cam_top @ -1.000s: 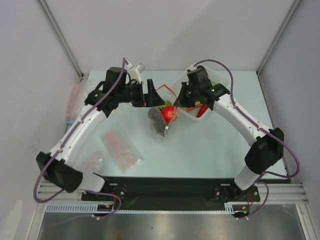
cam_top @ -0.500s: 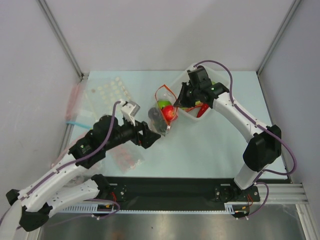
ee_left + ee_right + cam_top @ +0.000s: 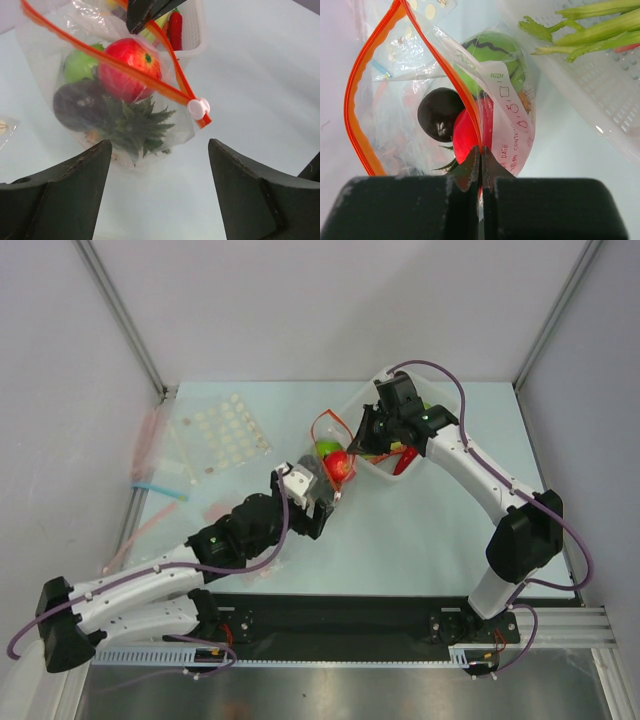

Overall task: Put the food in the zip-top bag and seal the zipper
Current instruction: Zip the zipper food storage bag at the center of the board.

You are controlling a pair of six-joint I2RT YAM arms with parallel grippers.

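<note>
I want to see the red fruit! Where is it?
In the left wrist view, the red fruit sits inside the zip-top bag, just right of the green fruit and above the pineapple crown.

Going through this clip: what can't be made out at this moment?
Pineapple: left wrist view shows only its green crown; the body is hidden deeper in the zip-top bag.
Left gripper: top view, fingertips partly hidden under its own wrist, so contact with the bag is unclear.
Zipper: left wrist view, one end cut off by the top edge.
Basket: right wrist view, contents cut off by the top edge.
</note>
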